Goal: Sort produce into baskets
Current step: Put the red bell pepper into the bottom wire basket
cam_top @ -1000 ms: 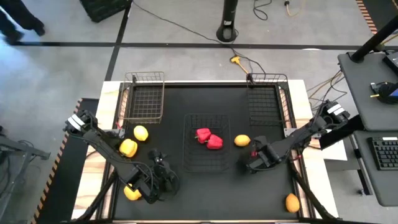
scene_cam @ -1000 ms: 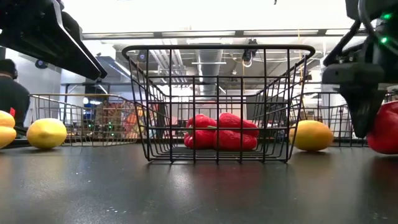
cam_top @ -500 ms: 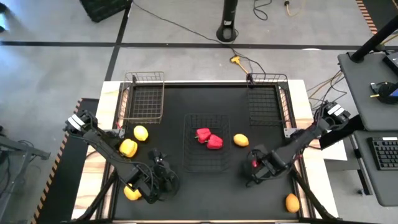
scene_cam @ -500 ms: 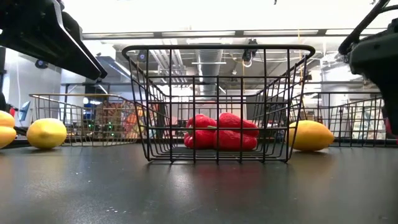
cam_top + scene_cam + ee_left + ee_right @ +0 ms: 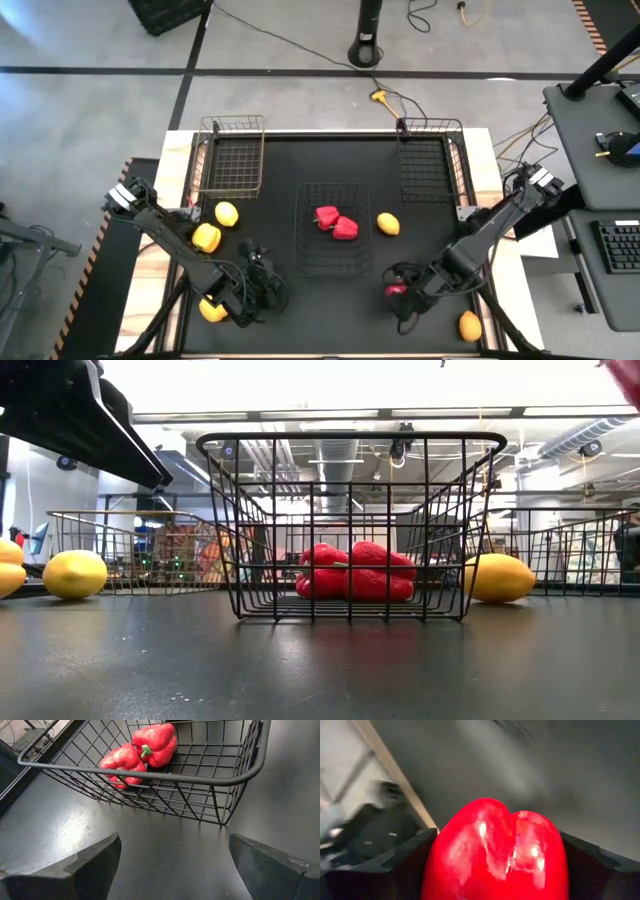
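Observation:
My right gripper (image 5: 398, 294) is shut on a red bell pepper (image 5: 495, 852) above the table's near right part; a bit of the pepper shows at the low view's upper right corner (image 5: 628, 378). Two red peppers (image 5: 336, 223) lie on the floor of the dark centre basket (image 5: 303, 262). My left gripper (image 5: 262, 285) waits open and empty near the front left, facing that basket (image 5: 235, 775). Yellow pieces (image 5: 206, 238) lie on the table at the left. An orange-yellow fruit (image 5: 388, 224) lies right of the centre basket. My right gripper pinches the red pepper between its two fingers (image 5: 402, 857), one on each of two opposite sides (image 5: 437, 855). The pepper's glossy lobed end points away from the wrist. It is lifted clear of the table.
A copper wire basket (image 5: 232, 155) stands at the far left and a dark one (image 5: 428, 160) at the far right. Another fruit (image 5: 469, 325) lies near the front right corner, and a yellow piece (image 5: 212, 310) lies by the left arm. Cables lie on the floor beyond.
My right gripper has gone toward the table's near edge and up with the red pepper. The pepper was at table height beside the orange-yellow fruit and is now lifted clear. That fruit has stayed where it was.

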